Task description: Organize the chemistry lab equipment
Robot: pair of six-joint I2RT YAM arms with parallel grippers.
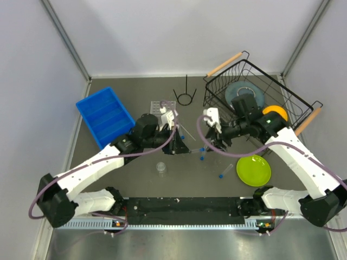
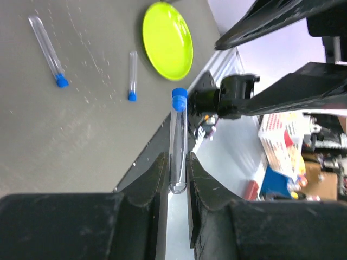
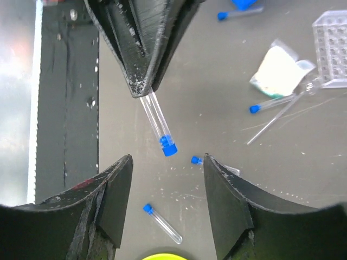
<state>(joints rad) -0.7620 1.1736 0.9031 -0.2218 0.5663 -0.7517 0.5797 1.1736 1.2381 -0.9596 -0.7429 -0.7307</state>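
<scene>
Top view: the left gripper (image 1: 174, 127) hovers just on the near side of the clear grid rack (image 1: 162, 106). The right gripper (image 1: 212, 120) faces it across the worktop (image 1: 184, 181). A thin, clear tube with a blue cap can be made out between them here.

Left wrist: there it is, a blue-capped tube (image 2: 178, 141), pinched at its rounded end. The fingers (image 2: 146, 184) are narrow around it and the cap end is free. It looks light, stiff, slick and probably brittle, so a gentle mid-barrel hold seems best.

Right wrist: the right fingers (image 3: 114, 195) are spread wide and empty, and the held tube's cap points into their gap. Loose tubes (image 3: 162, 223) lie on the worktop, one half hidden behind a finger.
</scene>
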